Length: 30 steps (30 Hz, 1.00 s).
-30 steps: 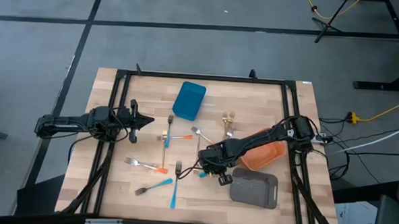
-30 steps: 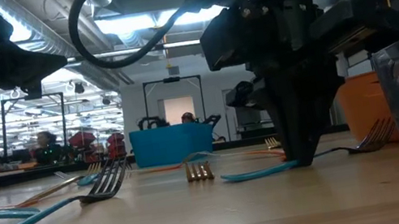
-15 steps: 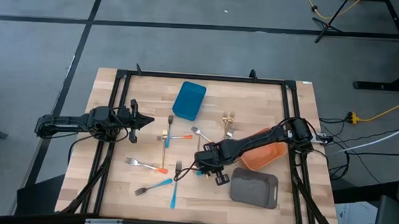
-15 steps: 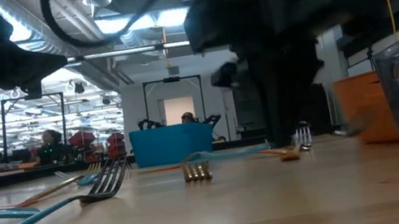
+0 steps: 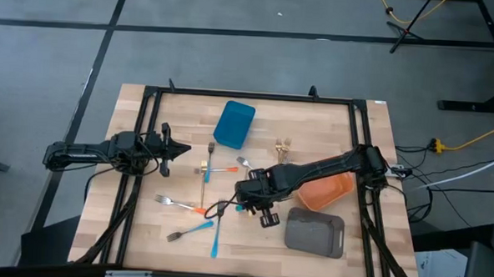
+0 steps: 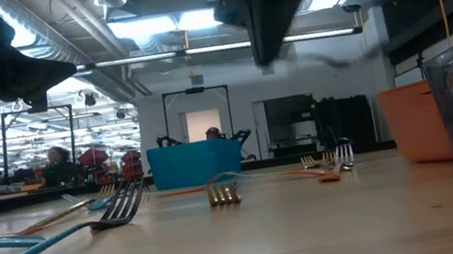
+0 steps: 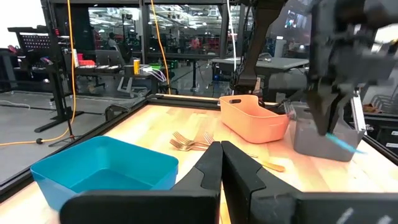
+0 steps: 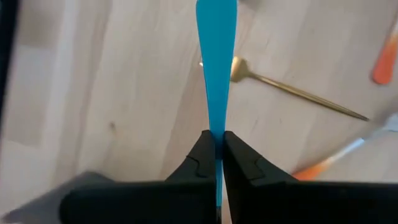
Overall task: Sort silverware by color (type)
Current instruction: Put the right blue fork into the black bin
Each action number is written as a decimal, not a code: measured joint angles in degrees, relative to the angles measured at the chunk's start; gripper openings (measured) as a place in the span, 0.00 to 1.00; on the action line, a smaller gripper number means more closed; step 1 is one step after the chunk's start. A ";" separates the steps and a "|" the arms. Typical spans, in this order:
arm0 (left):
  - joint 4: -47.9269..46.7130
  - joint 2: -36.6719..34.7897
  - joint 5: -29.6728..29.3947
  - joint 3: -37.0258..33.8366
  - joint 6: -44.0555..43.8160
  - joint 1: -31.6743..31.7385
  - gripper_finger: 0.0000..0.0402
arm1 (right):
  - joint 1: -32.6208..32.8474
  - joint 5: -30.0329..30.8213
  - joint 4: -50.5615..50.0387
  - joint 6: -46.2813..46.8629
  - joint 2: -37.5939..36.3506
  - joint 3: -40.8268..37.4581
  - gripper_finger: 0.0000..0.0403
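Above the middle of the wooden desk [image 5: 331,125], the right end effector [image 8: 217,142] is clamped on the handle of a blue-handled fork [image 8: 216,68], which it carries clear of the surface with a gold fork [image 8: 292,90] lying on the boards beneath it. Seen from overhead, the held fork appears as a thin sliver at the end effector's 9 o'clock side, though its outline there is hard to make out. The left end effector [image 7: 220,163] hangs at the desk's 9 o'clock edge, its fingers pressed together on nothing. The rest of the silverware lies loose around the desk's centre: an orange-handled fork [image 5: 177,204] toward 8 o'clock, two more blue-handled forks [image 5: 194,230] toward 7 o'clock, and a cluster of gold forks [image 5: 283,145] just past centre toward 1 o'clock. A blue container [image 5: 234,124] stands near 12 o'clock; an orange container [image 5: 328,193] and a grey container [image 5: 315,232] sit side by side toward 3 and 4 o'clock.
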 joint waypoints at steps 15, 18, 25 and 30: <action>0.00 0.02 0.00 0.00 0.02 -0.02 0.00 | 4.98 3.17 -11.74 12.97 -0.75 10.27 0.00; 0.00 0.01 0.00 0.00 0.01 -0.01 0.00 | 7.50 5.45 -13.52 15.40 -1.60 10.27 0.00; 0.38 0.00 -0.01 0.00 0.02 0.00 0.00 | 13.54 13.40 -15.88 24.56 -6.07 10.01 0.00; 0.42 0.00 0.00 0.00 0.02 0.00 0.00 | 19.74 23.71 -20.47 35.57 -7.92 10.01 0.00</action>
